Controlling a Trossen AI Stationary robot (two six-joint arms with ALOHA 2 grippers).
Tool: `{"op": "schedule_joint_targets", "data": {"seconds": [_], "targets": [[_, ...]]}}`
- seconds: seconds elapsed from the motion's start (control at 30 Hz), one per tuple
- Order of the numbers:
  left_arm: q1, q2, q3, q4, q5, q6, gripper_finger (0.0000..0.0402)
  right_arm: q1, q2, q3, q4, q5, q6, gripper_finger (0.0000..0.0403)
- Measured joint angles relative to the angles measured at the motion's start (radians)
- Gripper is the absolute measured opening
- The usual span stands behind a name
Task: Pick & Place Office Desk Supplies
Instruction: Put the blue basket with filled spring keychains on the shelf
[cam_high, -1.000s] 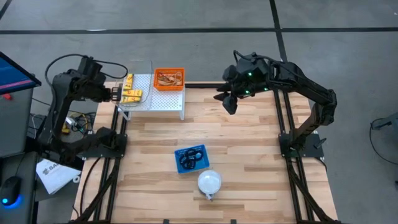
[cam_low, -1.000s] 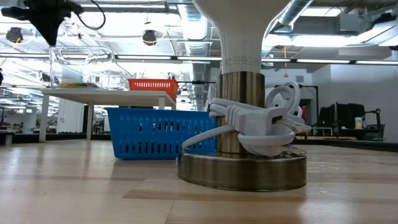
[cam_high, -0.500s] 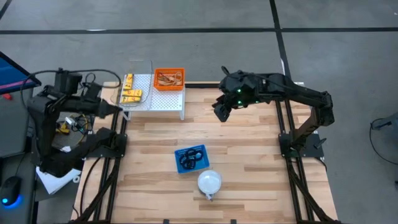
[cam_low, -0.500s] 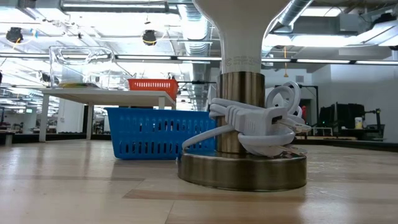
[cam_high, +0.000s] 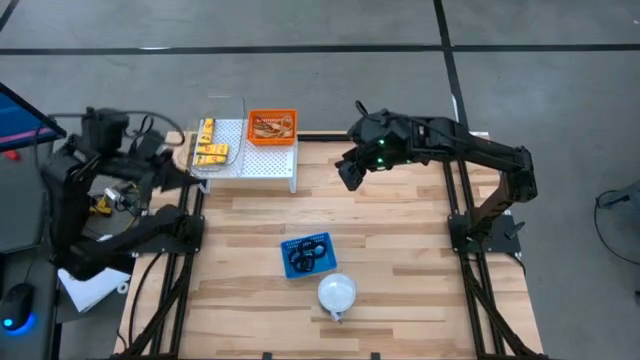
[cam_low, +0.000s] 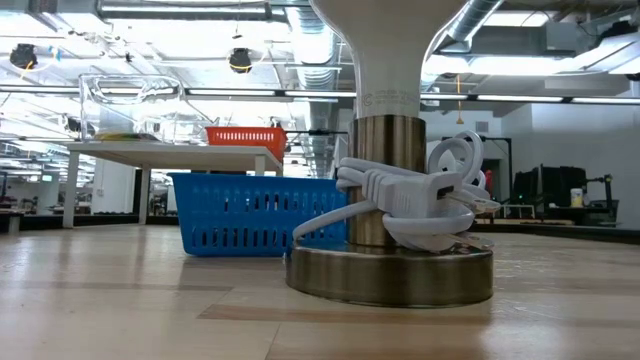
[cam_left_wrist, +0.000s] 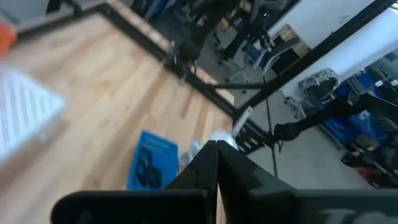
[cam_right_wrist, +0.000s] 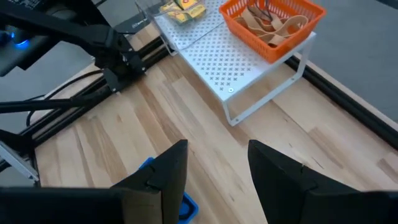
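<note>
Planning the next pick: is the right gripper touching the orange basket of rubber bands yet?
Apart. The right wrist view shows the open right gripper with bare wood and white shelf between it and the orange basket; the high view agrees.

From my station I see a pale wooden plank table (cam_high: 400, 250) standing on a grey concrete floor (cam_high: 560, 60) crossed by dark seam lines. Level across the tabletop, the room behind opens into a wide industrial hall: exposed ducts and pipes (cam_low: 200, 12) run under the ceiling, with bright lights along it. A small white shelf (cam_low: 170, 152) stands on the tabletop, and desks with dark monitors (cam_low: 560, 190) line the far side.
</note>
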Motion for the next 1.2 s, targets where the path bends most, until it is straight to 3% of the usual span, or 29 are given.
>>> {"op": "schedule_joint_targets", "data": {"seconds": [0.1, 0.2, 0.47, 0.6, 0.73, 0.9, 1.03, 1.2], "targets": [[-0.037, 0.082, 0.0, 0.125, -0.014, -0.015, 0.0, 0.0, 0.0, 0.0, -0.002, 0.0, -0.003, 0.0166], [-0.144, 0.18, 0.0, 0.232, -0.07, -0.023, 0.0, 0.001, 0.0, 0.0, -0.004, 0.0, -0.003, 0.0166], [-0.655, 0.45, 0.0, 0.52, -0.272, -0.024, 0.0, 0.007, -0.003, 0.0, -0.013, 0.0, -0.004, 0.0166], [-0.914, 0.532, -0.001, 0.535, -0.467, -0.056, 0.0, 0.019, -0.023, -0.001, -0.026, 0.0, -0.024, 0.0166], [-1.159, 0.57, -0.001, 0.506, -0.715, -0.195, 0.0, 0.035, -0.045, -0.001, -0.048, 0.0, -0.041, 0.0166], [-1.419, 0.637, -0.001, 0.456, -0.928, -0.379, 0.0, 0.051, -0.074, -0.001, -0.083, 0.001, -0.072, 0.0166], [-1.559, 0.732, -0.001, 0.471, -0.944, -0.446, 0.0, 0.062, -0.097, -0.001, -0.092, 0.0, -0.1, 0.0166], [-1.634, 0.879, -0.001, 0.553, -0.875, -0.365, 0.0, 0.063, -0.123, 0.0, -0.09, 0.0, -0.125, 0.0166]]}}
